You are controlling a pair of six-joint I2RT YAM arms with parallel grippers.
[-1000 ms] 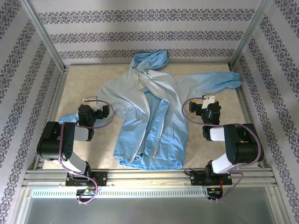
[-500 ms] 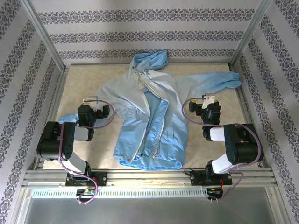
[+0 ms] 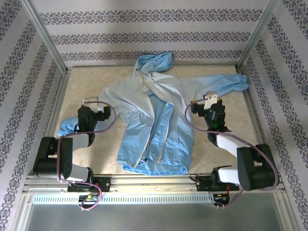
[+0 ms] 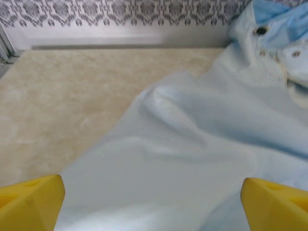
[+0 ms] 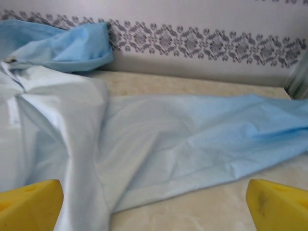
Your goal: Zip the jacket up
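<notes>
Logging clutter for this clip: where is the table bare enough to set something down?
Bare table at the far-left corner beside the jacket, and on the right below its sleeve. Crowded centre: the jacket covers it.

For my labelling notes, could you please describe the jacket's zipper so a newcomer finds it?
A light-blue jacket lies spread on the beige table, hood toward the far wall. Its zipper runs down the open front: a pale whitish strip beside the darker blue lining.

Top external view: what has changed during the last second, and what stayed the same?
Both arms stretched forward. The left hand and the right hand moved a little toward the far wall, both open and holding nothing. The jacket stayed where it lay, unzipped.
</notes>
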